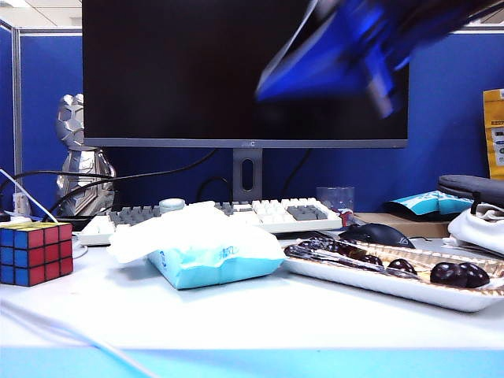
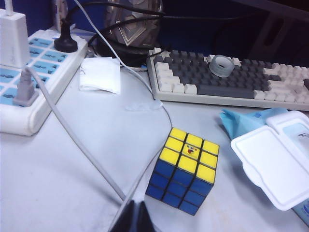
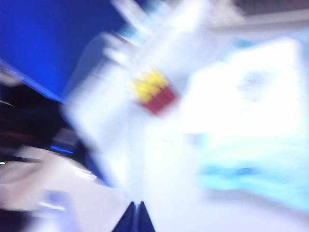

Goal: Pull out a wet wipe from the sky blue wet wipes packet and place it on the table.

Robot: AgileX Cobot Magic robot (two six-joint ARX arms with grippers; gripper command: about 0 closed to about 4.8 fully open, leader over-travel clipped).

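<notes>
The sky blue wet wipes packet [image 1: 213, 268] lies on the table [image 1: 252, 315], left of centre. Its open white flip lid sits on top of it. In the left wrist view the packet's white flip lid [image 2: 270, 164] stands open beside its blue end [image 2: 246, 121]. My right gripper [image 1: 276, 83] is a blue blur high in front of the monitor, well above the packet. Its wrist view is smeared, with the gripper [image 3: 136, 210] shut and empty and the packet [image 3: 251, 169] a cyan blur. My left gripper [image 2: 136, 212] is shut and empty near the Rubik's cube [image 2: 186, 171].
A Rubik's cube [image 1: 35, 252] stands at the left. A white tray [image 1: 378, 285] of dark fruit lies to the right of the packet. Behind are a keyboard [image 1: 236, 214], a monitor [image 1: 197, 71] and a mouse [image 1: 378, 234]. A power strip [image 2: 29, 72] and cables [image 2: 82, 150] lie near the left gripper.
</notes>
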